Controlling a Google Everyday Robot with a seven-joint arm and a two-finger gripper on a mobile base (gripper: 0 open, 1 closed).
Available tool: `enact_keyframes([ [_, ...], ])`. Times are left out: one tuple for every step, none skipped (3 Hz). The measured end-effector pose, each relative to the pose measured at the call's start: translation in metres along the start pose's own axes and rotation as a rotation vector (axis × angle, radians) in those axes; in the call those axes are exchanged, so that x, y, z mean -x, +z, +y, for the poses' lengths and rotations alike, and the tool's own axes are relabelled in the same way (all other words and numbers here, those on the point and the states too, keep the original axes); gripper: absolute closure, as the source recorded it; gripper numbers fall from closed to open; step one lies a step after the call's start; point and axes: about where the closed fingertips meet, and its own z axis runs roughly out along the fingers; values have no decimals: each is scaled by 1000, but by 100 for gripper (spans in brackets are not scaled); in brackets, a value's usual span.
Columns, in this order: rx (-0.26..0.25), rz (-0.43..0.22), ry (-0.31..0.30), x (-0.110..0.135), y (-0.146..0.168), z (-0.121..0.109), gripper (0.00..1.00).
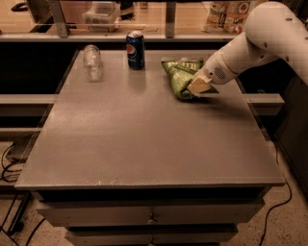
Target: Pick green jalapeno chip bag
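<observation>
The green jalapeno chip bag [179, 73] lies at the back right of the grey table [144, 139], bunched and tilted up at its near end. My gripper [197, 87] comes in from the right on the white arm [260, 38] and is shut on the bag's near right edge. A tan fingertip [199, 84] shows over the bag. The bag's lower right part is hidden behind the gripper.
A blue Pepsi can [135, 50] stands upright left of the bag. A clear plastic bottle [92, 62] lies at the back left. White-and-orange printed bags [226, 14] and a clear container [101, 13] sit on the counter behind the table.
</observation>
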Motion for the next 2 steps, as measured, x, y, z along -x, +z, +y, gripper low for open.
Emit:
enact_keyframes([
  [0,0,0,1,-1,0,100],
  [-96,-55,-119,35,-56,3,100],
])
